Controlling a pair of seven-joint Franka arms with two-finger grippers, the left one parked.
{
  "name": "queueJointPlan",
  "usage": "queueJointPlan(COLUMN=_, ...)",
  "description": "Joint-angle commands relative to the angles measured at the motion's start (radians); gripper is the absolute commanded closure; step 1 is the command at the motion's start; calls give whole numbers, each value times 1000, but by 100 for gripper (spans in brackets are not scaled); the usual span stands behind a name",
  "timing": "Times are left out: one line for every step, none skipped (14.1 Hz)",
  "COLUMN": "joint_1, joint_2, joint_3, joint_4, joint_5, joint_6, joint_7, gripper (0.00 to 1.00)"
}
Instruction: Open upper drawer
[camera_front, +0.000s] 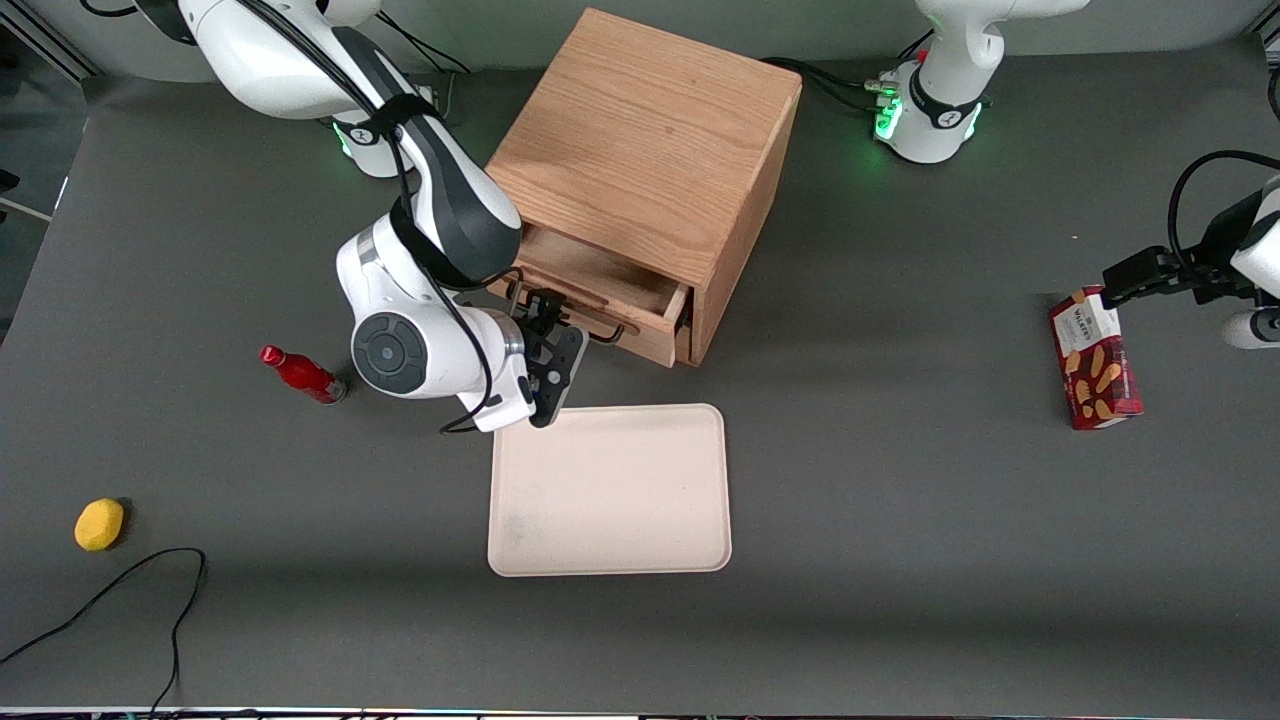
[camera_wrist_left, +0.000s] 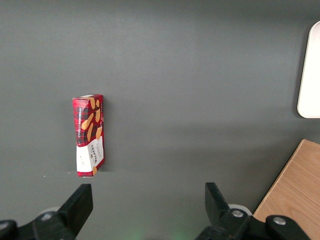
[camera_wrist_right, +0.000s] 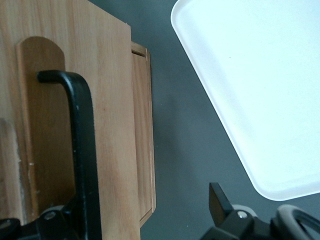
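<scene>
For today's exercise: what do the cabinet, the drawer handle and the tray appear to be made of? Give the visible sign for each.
Cabinet: light oak-like wood, matte, with clear grain lines. The upper drawer, partly open, matches it. Handle: thin black bar, probably coated metal, smooth with a slight sheen. Tray: cream, smooth, with rounded moulded corners, likely plastic. The gripper sits at the handle in front of the drawer.

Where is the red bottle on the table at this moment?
In the front view, the red bottle lies on the table toward the working arm's end, beside the arm whose end effector is at the upper drawer handle.
</scene>
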Motion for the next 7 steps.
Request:
queueJointPlan(joint_1=-5, joint_2=21, joint_3=1, joint_4=37, joint_5=14, joint_6=1, joint_7=-24, gripper=0)
queueJointPlan(joint_1=-15, joint_2=22, joint_3=1, joint_4=41, joint_5=15, joint_6=1, joint_7=-24, gripper=0)
queueJointPlan(joint_1=-20, joint_2=22, joint_3=1, joint_4=41, joint_5=17, joint_6=1, joint_7=-24, gripper=0)
queueJointPlan(joint_1=-21, joint_2=24, joint_3=1, joint_4=42, joint_5=17, joint_6=1, joint_7=-24, gripper=0)
queueJointPlan(joint_1=-22, joint_2=24, joint_3=1, joint_4=47, joint_5=17, joint_6=1, joint_7=-24, gripper=0)
queueJointPlan(joint_1=-22, joint_2=28, joint_3=1, joint_4=57, joint_5=15, joint_6=1, joint_7=-24, gripper=0)
queueJointPlan(joint_1=-25, joint_2=35, joint_3=1, joint_4=68, joint_5=15, joint_6=2, joint_7=-22, gripper=0)
